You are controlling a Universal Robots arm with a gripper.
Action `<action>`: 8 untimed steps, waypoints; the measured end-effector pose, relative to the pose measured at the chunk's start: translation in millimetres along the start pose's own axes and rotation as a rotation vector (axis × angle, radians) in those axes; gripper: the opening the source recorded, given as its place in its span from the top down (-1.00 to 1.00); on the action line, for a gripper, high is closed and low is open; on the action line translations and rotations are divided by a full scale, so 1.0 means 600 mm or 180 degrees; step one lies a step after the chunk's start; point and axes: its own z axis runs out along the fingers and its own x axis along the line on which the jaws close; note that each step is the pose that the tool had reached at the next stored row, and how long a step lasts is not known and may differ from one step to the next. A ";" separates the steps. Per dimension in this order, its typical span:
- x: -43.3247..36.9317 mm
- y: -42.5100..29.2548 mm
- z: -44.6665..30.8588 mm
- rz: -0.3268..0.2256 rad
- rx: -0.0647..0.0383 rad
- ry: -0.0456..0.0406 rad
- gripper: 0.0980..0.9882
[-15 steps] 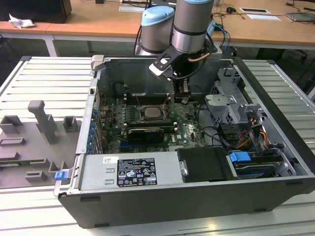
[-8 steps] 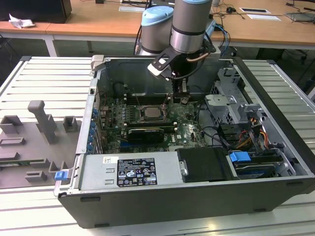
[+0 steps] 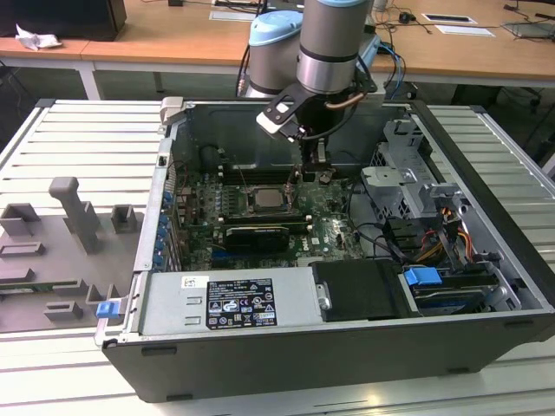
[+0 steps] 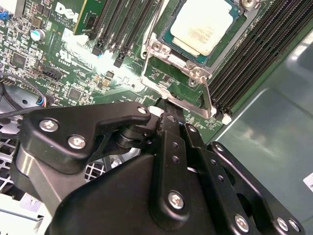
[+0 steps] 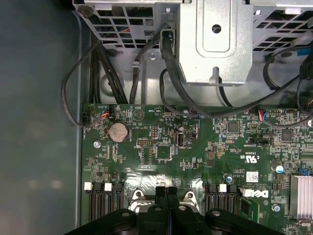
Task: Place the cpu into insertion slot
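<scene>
Sitting in the insertion slot (image 4: 159, 49): the cpu (image 4: 203, 24), silver-grey top up, flat inside the square socket, just ahead of the gripper (image 4: 164, 104) and not touched by it.
Cpu, exterior view: pale square (image 3: 265, 198) on the green motherboard (image 3: 329, 225), lower than the gripper (image 3: 312, 173) and off toward the exterior view's left of it.
Gripper state: black, two-fingered. The fingers (image 5: 161, 196) are pressed together with only a thin seam between them in the first wrist view. Nothing is seen held.
Metal frame (image 4: 181, 73): thin bright plate with screws, lying between the gripper and the cpu. Its near edge is right at the gripper's tip; I cannot tell if they touch.
Memory slots (image 4: 234, 73): long narrow black rows on both sides of the socket, flanking the gripper.
Arm (image 3: 334, 43): grey and pale blue, reaching down into the case from above.
Computer case (image 3: 347, 364): dark, lying open on its side, surrounding the gripper.
Power supply (image 3: 230, 303): grey box with a label, well apart from the gripper, at the case's near wall in the exterior view.
Black card (image 3: 256, 236): lying between the cpu and the power supply.
Drive cage (image 5: 215, 39): perforated grey metal, across the board from the gripper.
Cables (image 5: 98, 63): black, looping from the drive cage onto the board edge.
Coin cell (image 5: 118, 131): round, silver, on the board between the gripper and the cables.
Table (image 3: 87, 147): slatted metal, carrying the case.
Grey fixtures (image 3: 74, 217): on the table, outside the case, far from the gripper.
</scene>
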 end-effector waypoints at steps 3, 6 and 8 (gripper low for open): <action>0.000 -0.002 0.000 0.0000 0.0000 0.0000 0.98; 0.000 -0.003 0.000 0.0000 0.0000 0.0000 0.98; 0.000 -0.004 0.000 0.0000 0.0000 0.0000 0.98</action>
